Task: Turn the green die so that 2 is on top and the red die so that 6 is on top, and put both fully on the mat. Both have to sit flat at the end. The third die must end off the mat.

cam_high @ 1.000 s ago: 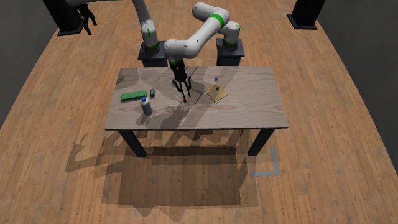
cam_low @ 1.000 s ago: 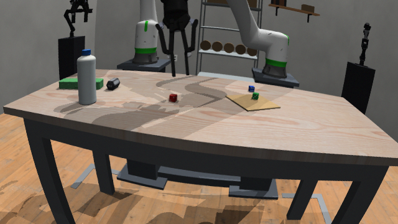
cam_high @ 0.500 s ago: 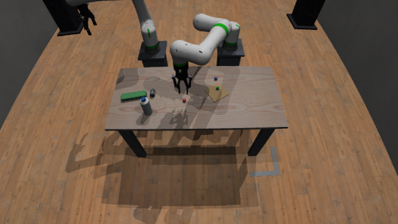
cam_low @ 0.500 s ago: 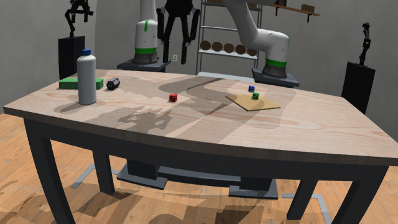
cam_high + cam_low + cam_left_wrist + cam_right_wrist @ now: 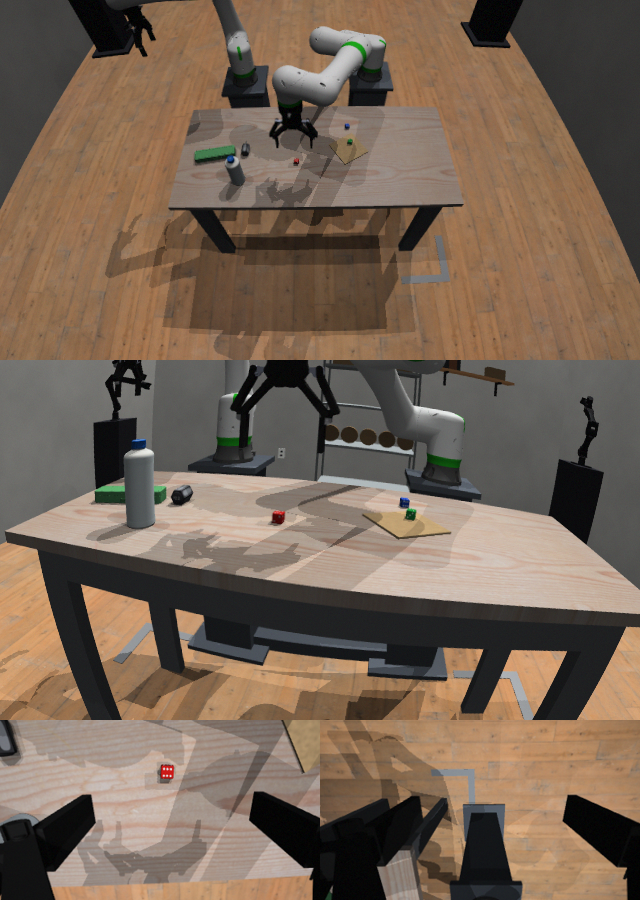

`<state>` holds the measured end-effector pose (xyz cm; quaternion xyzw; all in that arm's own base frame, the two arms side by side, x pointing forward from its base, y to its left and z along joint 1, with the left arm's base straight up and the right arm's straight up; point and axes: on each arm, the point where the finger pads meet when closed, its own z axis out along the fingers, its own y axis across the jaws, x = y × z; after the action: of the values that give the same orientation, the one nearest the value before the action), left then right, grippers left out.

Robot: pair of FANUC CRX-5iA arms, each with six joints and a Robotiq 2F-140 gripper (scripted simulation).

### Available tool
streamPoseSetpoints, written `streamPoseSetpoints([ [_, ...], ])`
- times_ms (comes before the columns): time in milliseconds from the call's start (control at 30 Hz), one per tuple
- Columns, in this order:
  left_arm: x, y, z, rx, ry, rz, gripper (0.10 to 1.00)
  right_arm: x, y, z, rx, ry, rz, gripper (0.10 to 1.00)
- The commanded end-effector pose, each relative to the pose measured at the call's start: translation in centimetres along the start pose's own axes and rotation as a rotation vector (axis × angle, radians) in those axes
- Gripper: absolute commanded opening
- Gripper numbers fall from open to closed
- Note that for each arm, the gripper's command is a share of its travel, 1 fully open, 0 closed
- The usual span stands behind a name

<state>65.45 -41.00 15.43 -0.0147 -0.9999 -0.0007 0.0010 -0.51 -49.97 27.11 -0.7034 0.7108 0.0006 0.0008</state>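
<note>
The green die (image 5: pixel 350 141) (image 5: pixel 410 514) is up on the mat (image 5: pixel 347 154) (image 5: pixel 405 527) (image 5: pixel 307 740), near the corner on the arm-base side, and its top number is too small to call! Just off that same corner of the mat, toward the arm bases, there's the blue die (image 5: pixel 347 126) (image 5: pixel 404 502), down on the table (image 5: pixel 400 175) (image 5: pixel 500 570) (image 5: pixel 133 792) (image 5: pixel 400 877). Over to the mat's left in the top view, well apart from it, the red die (image 5: pixel 296 161) (image 5: pixel 278 517) (image 5: pixel 167 771) sits flat on the wood, and the left wrist view gives us six white pips on top: that's the 6 showing, but it's off the mat! The left gripper (image 5: pixel 294 145) (image 5: pixel 282 447) (image 5: pixel 172 807) hangs above the table on the red die's side of the mat, jaws spread wide, nothing between them. Far out beyond the mat and past the table edge, the right gripper (image 5: pixel 149 46) (image 5: pixel 143 389) (image 5: pixel 492 808) has its jaws wide open too, empty. Farther left of the mat than the red die come the dark cylinder (image 5: pixel 245 149) (image 5: pixel 182 495) (image 5: pixel 6 738), the upright bottle (image 5: pixel 235 172) (image 5: pixel 140 490) (image 5: pixel 22 817) with its blue cap, and the green block (image 5: pixel 215 154) (image 5: pixel 105 494) (image 5: pixel 329 896), farthest out of all!

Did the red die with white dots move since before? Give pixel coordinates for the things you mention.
No. The red die (image 5: pixel 296 161) (image 5: pixel 278 517) (image 5: pixel 167 771) sits in the same place beside the tan square mat (image 5: pixel 345 155) (image 5: pixel 404 529) (image 5: pixel 311 744).
</note>
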Motion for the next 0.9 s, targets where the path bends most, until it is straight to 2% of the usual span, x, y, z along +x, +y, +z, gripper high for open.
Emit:
streamPoseSetpoints([
  [0, 0.0, 0.0, -0.1, 0.002, -0.002, -0.036, 1.0, 0.0, 0.0, -0.1, 0.0, 0.002, 0.0, 1.0],
  [233, 0.0, 0.0, 0.2, 0.002, -0.002, -0.295, 1.0, 0.0, 0.0, -0.1, 0.0, 0.002, 0.0, 1.0],
  [333, 0.1, 0.0, 0.2, 0.002, -0.002, -0.305, 1.0, 0.0, 0.0, -0.1, 0.0, 0.002, 0.0, 1.0],
  [400, 0.1, -0.1, 0.4, 0.002, -0.002, -0.433, 1.0, 0.0, 0.0, -0.1, 0.0, 0.002, 0.0, 1.0],
  [800, 0.2, -0.1, 0.9, 0.002, -0.001, -0.836, 1.0, 0.0, 0.0, -0.1, 0.0, 0.002, 0.0, 1.0],
  [867, 0.2, -0.1, 0.9, 0.002, -0.001, -0.836, 1.0, 0.0, 0.0, -0.1, 0.0, 0.002, 0.0, 1.0],
])
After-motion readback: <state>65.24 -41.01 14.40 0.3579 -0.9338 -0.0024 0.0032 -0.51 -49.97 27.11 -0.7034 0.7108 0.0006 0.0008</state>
